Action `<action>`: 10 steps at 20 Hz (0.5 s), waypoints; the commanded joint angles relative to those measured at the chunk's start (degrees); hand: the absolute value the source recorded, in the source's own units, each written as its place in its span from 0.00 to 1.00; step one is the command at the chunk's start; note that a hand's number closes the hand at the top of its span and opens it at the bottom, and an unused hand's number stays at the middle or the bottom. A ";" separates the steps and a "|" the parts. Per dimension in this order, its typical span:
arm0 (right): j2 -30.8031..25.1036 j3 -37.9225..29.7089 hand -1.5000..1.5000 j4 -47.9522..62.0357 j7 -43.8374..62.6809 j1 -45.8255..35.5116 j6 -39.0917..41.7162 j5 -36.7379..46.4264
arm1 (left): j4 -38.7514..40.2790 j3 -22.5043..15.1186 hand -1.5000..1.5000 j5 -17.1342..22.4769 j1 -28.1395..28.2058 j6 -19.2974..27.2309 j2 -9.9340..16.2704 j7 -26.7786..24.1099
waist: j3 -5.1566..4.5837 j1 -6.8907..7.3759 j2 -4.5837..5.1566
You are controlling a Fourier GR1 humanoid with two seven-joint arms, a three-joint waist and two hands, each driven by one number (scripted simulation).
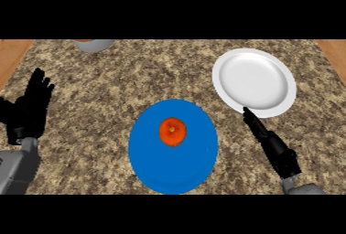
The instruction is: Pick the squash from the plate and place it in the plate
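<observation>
An orange squash [172, 131] lies near the middle of a blue plate [152, 160] in the lower centre of the head view. A white plate [254, 82] sits farther back on the right and holds nothing. My right hand [269, 144] stretches up from the lower right with straight fingers, just right of the blue plate; its fingertips reach the white plate's near rim. It is open and holds nothing. At the left edge my left hand [30, 107] rests open with its fingers up.
The speckled stone counter [101, 82] has wooden borders at the far left and far right. A grey bowl-like object [94, 44] shows partly at the top edge, back left.
</observation>
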 commanded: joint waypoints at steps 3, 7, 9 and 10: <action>6.11 -3.46 1.00 -2.68 3.53 -8.10 -2.30 -3.60 | -4.85 -4.73 0.50 -2.84 1.36 -1.37 -0.68 3.50 | -1.06 1.31 1.62; -9.90 -0.73 1.00 -3.30 3.67 -14.17 -6.16 16.83 | -1.45 -6.45 0.50 -3.24 1.75 -4.11 -0.59 2.43 | -3.23 0.22 0.22; 5.79 -6.56 0.00 -3.05 3.78 -11.02 -23.87 13.16 | -2.08 -7.24 0.50 -2.78 2.59 -4.94 -1.02 3.49 | -1.14 -0.33 1.29; 10.04 -8.55 0.00 -3.79 -0.45 -8.41 -25.15 8.62 | -2.00 -7.89 0.50 -3.31 4.04 -5.45 -1.34 1.86 | -0.98 -0.41 1.49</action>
